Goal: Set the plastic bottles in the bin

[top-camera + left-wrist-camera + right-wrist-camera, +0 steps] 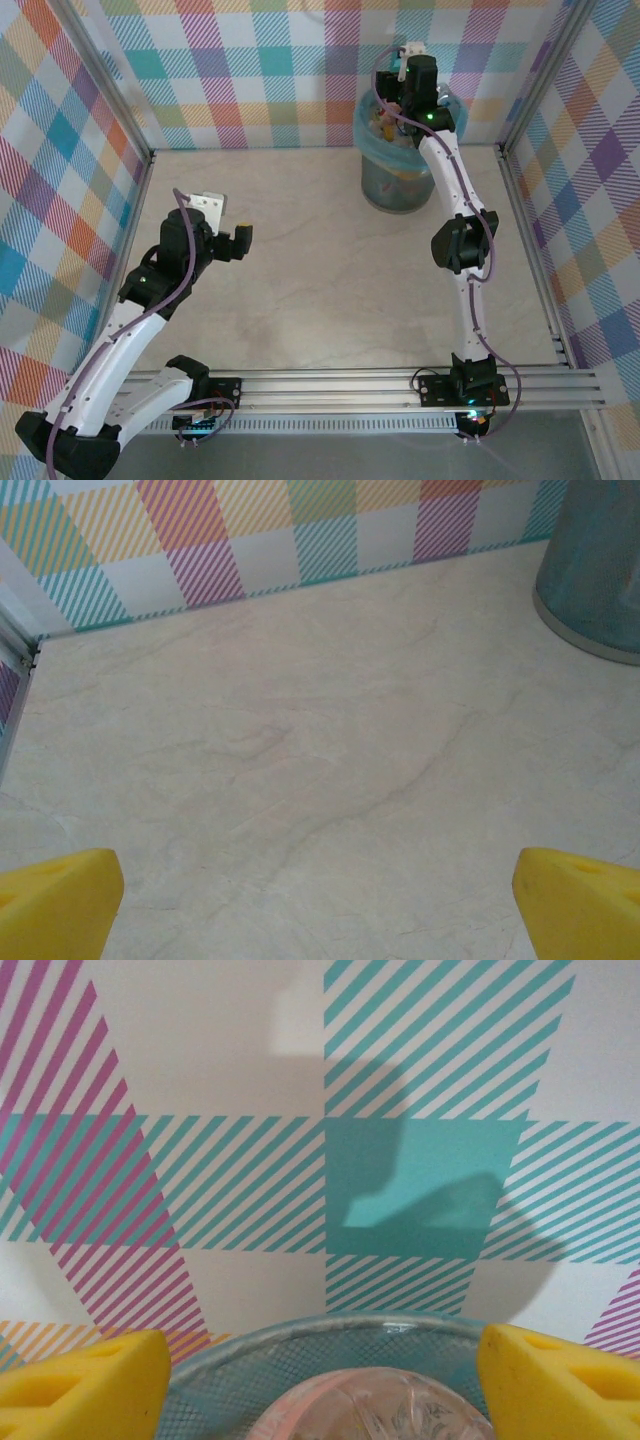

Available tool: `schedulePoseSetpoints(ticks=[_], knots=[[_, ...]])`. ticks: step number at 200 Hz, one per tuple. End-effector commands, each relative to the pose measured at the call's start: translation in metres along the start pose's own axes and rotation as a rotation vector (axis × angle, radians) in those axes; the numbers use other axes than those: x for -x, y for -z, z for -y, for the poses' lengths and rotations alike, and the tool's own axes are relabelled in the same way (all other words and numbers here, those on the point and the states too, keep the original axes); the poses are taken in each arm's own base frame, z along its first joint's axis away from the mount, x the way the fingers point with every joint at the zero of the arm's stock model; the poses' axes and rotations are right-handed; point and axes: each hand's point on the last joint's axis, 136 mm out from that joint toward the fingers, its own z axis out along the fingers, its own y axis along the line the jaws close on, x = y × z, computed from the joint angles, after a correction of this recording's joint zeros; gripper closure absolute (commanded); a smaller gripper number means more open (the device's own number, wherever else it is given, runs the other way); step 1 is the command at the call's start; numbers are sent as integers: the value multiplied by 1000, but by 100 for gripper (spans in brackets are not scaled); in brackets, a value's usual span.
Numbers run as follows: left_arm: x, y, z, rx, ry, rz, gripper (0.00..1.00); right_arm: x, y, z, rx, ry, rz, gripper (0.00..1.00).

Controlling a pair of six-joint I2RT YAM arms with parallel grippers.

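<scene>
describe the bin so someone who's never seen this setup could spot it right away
Start at the pale marble-look table and go to its far right, by the checked back wall. The bin stands there, below the right gripper. It is a round grey-blue bucket with a light blue rim and coloured bottles inside.

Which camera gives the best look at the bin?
The top external view: the bin appears complete, from rim to base. The left wrist view catches a slice of its wall; the right wrist view, its far rim.
</scene>
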Motion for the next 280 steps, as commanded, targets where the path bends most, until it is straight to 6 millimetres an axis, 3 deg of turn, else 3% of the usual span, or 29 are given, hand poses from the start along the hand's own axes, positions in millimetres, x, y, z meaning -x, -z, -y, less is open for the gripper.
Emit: schedulePoseSetpoints(ticks=[1, 26, 50, 76, 102, 151, 180, 196, 211, 222, 280], knots=[[-5, -6, 2, -10, 0, -18, 0, -192, -19, -40, 124, 32, -520, 21], [-10, -11, 5, -23, -4, -39, 0, -219, -18, -39, 121, 72, -583, 22], [-12, -14, 7, -31, -5, -50, 0, -238, -19, -23, 57, 118, -629, 19], [-14, -17, 9, -37, -9, -60, 0, -235, -17, -12, 39, 79, -639, 19], [-16, -19, 9, -40, -11, -70, 0, -235, -16, -22, 97, 48, -638, 22], [-18, -14, 10, -51, -2, -65, 0, -278, -4, -44, 131, 28, -753, 24], [-21, -14, 12, -60, -2, -69, 0, -298, 3, -44, 118, 27, -800, 24], [-21, -15, 12, -61, -5, -74, 0, -299, 4, -42, 109, 35, -809, 24], [-20, -14, 12, -63, -4, -70, 0, -288, 5, -41, 112, 42, -793, 24], [-18, -13, 12, -64, -1, -65, 0, -266, 7, -44, 122, 35, -766, 23], [-5, -2, 5, -37, 8, -12, 0, -97, 35, -42, 133, -36, -413, 12]])
